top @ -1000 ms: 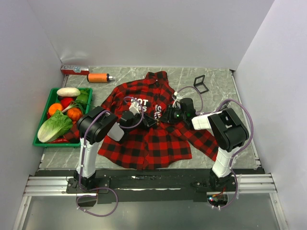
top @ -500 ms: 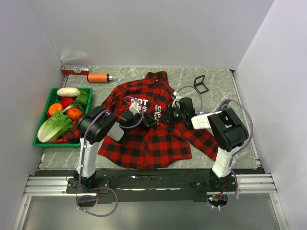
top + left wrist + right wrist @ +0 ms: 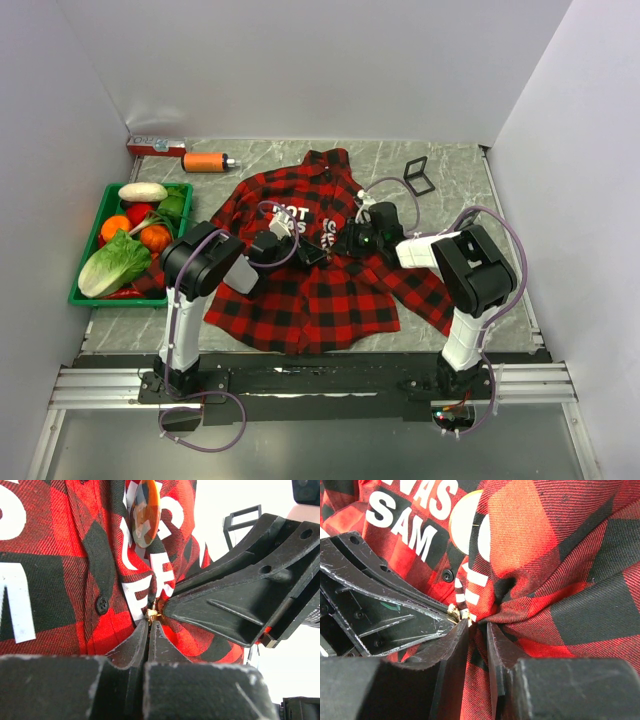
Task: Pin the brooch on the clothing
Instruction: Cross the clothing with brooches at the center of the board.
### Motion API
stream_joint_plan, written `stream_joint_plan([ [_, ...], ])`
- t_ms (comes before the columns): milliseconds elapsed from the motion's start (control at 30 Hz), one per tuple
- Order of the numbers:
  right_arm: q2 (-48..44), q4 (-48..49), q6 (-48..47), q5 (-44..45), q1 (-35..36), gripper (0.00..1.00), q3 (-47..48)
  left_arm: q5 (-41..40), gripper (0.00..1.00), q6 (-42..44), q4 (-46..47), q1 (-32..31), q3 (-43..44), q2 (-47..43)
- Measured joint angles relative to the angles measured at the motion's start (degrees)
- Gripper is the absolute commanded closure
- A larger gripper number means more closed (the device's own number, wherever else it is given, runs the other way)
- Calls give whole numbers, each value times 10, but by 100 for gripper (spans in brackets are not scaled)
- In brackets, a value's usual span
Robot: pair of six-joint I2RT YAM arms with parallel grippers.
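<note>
The clothing (image 3: 310, 290), a red-and-black plaid shirt with white letters, lies flat in the middle of the table. Both grippers meet over its chest. My left gripper (image 3: 150, 625) is shut, and a small gold part (image 3: 151, 613) of the brooch sits right at its tips. The brooch's amber oval (image 3: 145, 512) rests on the shirt's front above. My right gripper (image 3: 477, 625) is shut on a bunched fold of the clothing (image 3: 545, 555), its fingertips almost touching the left ones. The same gold part (image 3: 456, 611) shows beside the right gripper's left finger.
A green tray (image 3: 85, 290) of vegetables stands at the left edge. At the back left lie an orange bottle (image 3: 205, 161) and a red box (image 3: 155, 146). A small black stand (image 3: 418, 175) sits at the back right.
My right gripper has edged slightly left over the shirt and its jaws have closed a little. The left gripper has stayed put.
</note>
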Motion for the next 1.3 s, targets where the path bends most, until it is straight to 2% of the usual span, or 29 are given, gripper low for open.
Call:
stream_joint_plan([
  [700,1,5,8,83,34,73,5,0,99,2,5,4,-2,0],
  [1300,1,-15,5,139,57,74,18,0,99,37,9,4,-3,0],
])
